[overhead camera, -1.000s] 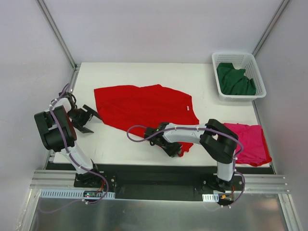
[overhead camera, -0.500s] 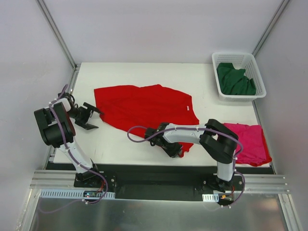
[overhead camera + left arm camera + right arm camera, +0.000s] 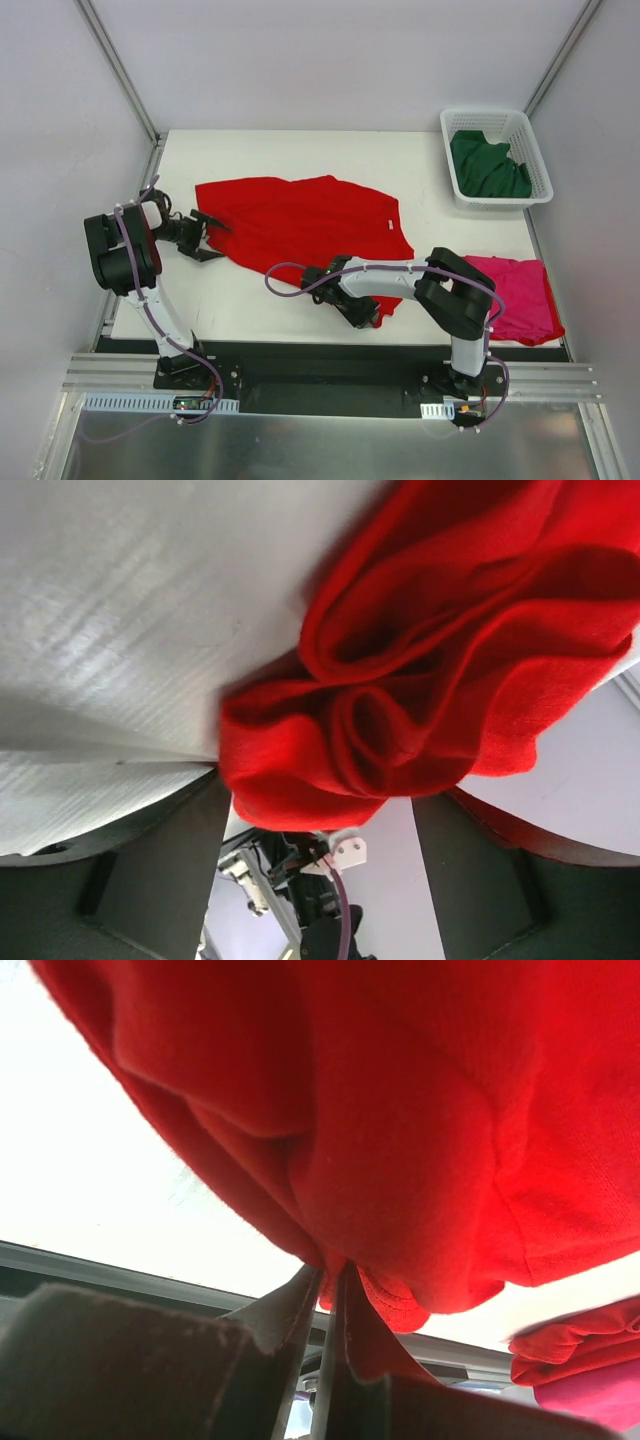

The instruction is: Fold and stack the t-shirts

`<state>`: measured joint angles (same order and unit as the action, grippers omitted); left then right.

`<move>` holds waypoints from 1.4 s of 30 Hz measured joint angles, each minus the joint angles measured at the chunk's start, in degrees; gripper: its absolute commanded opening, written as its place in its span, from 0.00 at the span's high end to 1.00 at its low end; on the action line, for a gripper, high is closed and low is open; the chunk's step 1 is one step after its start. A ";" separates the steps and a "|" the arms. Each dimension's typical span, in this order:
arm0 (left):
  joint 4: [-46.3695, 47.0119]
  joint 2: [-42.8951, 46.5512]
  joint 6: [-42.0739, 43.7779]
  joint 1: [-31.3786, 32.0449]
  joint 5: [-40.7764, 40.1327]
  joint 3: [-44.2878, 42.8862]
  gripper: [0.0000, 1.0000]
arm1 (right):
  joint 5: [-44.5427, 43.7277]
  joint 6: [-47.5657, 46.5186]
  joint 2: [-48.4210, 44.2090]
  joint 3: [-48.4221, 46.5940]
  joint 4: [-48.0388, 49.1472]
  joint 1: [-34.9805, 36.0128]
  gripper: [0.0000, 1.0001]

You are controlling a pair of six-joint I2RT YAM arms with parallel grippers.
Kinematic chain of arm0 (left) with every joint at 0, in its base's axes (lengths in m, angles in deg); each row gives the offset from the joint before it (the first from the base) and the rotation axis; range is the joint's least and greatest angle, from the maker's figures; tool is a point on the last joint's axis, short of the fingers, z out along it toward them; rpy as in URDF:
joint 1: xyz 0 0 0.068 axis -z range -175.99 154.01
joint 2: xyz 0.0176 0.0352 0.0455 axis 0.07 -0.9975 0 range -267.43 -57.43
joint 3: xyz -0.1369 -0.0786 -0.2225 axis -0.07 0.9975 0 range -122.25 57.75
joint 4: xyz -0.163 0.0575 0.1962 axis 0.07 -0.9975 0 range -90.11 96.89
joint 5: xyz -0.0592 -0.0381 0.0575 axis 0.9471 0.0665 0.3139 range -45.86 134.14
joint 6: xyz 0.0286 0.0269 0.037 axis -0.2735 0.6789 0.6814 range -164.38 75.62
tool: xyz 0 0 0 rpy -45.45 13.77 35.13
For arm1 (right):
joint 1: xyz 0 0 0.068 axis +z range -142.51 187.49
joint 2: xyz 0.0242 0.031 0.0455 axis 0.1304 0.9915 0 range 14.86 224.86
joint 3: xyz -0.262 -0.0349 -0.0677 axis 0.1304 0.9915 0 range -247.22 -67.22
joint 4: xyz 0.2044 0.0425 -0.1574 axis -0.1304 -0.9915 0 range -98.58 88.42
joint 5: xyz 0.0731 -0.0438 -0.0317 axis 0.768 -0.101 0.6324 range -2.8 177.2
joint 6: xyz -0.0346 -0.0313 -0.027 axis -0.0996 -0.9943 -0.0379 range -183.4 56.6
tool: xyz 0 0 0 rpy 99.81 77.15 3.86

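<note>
We found the limp red t-shirt [image 3: 300, 215] spread across the middle of the bench [image 3: 230, 300], its near hem pinched by our right fingers [image 3: 150, 1360], our left fingers [image 3: 150, 870] wide at its bunched left edge, which we judged the best hold.

We read the red t-shirt [image 3: 300, 215] as soft, matt knit cloth, its surface fuzzy in close view. The magenta-pink t-shirt [image 3: 520, 295] and the dark green t-shirt [image 3: 487, 168] show the same matt cloth. The basket [image 3: 500, 202] is white lattice plastic, faintly glossy. The table [image 3: 300, 150] is smooth, matt white, and the rail [image 3: 110, 378] is brushed metal. The fingers [image 3: 150, 1350] of the right gripper [image 3: 328, 1275] look dark, matt and grainy.
</note>
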<state>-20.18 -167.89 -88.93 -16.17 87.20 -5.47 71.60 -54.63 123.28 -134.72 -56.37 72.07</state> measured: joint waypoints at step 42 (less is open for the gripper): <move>-21.20 40.39 10.58 0.37 -14.69 14.21 0.79 | 0.59 -1.53 1.79 -1.57 -1.40 0.02 0.99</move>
<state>-41.39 -127.49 -78.35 -15.80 72.52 8.74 72.19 -56.16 125.07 -136.29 -57.77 72.09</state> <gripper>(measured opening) 0.155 0.083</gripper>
